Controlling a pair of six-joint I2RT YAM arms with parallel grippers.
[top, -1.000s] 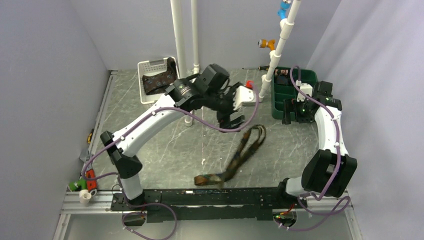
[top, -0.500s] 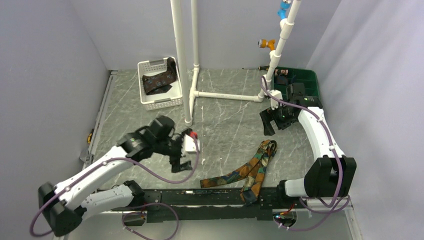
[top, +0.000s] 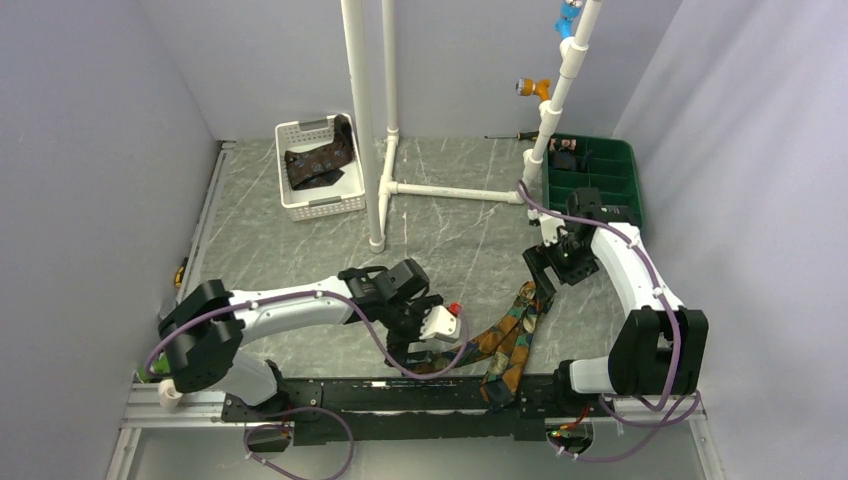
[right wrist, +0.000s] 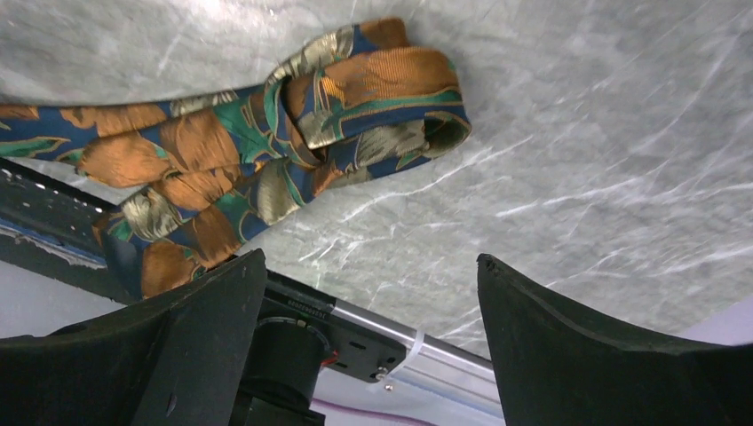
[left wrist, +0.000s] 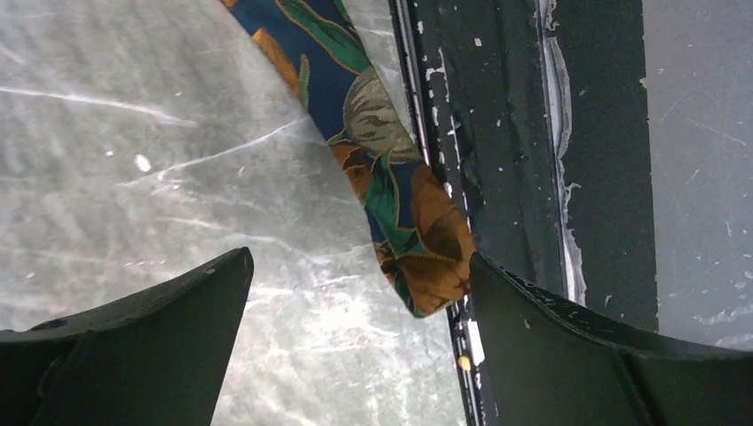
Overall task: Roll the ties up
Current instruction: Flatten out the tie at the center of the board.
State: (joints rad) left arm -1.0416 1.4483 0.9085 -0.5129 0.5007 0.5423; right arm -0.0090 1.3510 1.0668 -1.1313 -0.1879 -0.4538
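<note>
An orange and teal patterned tie (top: 505, 335) lies folded on the marble table near the front rail. Its narrow end (left wrist: 413, 253) lies between my left gripper's (left wrist: 360, 284) open jaws, close to the right finger and touching neither. In the top view the left gripper (top: 413, 352) is low over that end. My right gripper (top: 541, 274) is open and empty, just above the tie's folded bend (right wrist: 355, 98); it also shows in the right wrist view (right wrist: 373, 293). A second dark tie (top: 318, 165) lies in the white basket (top: 300, 205).
A white pipe frame (top: 365, 120) stands at the back middle, its base bar running right. A green tray (top: 605, 185) sits at the back right. The black front rail (top: 400, 395) runs under the tie's lower end. A screwdriver (top: 508, 135) lies by the back wall.
My left arm came down from above the middle of the table to the tie's narrow end. My right gripper came down towards the tie's bend. The tie has not moved in the last half second.
</note>
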